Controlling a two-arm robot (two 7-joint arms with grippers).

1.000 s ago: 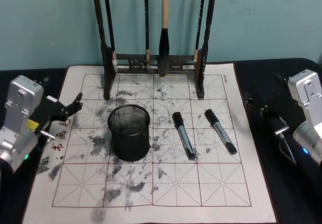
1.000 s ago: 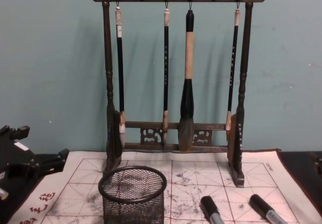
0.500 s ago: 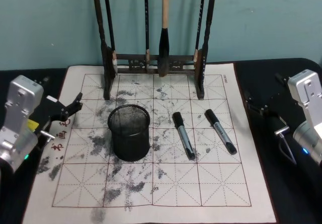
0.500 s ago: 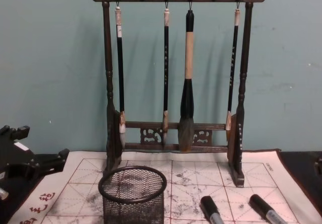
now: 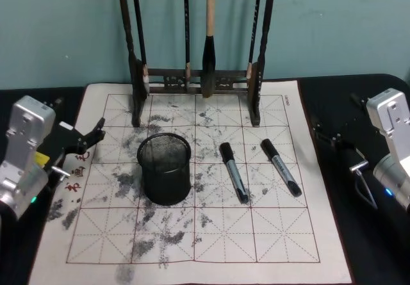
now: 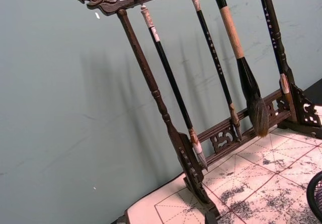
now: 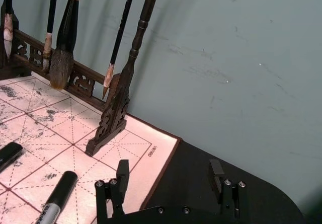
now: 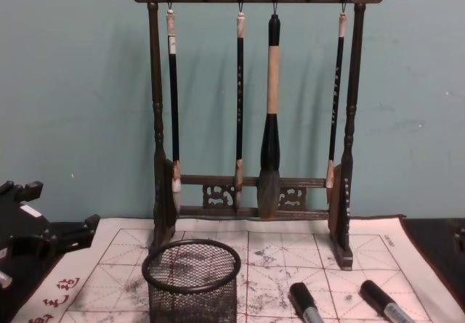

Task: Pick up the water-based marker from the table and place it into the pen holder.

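As nothing has moved, left claw (image 5: 93, 138), right claw (image 7: 169, 167) stay parked, open, empty; markers (image 5: 234, 173) untouched.

Calligraphy practice corner, brush rack (image 8: 211, 181) with hanging brushes (image 8: 272, 83), ink-smudged grid mat (image 5: 211, 234) (plain teal wall (image 8: 73, 83) behind)

Soft, even light is being thrown from the near side. Faint, diffuse shadows of the brush rack (image 8: 160, 120) are being cast on the far wall (image 8: 73, 83). The cream mat (image 5: 288, 234) is being lit brightly, while the dark counter (image 5: 359, 105) is being left dim at left and right.
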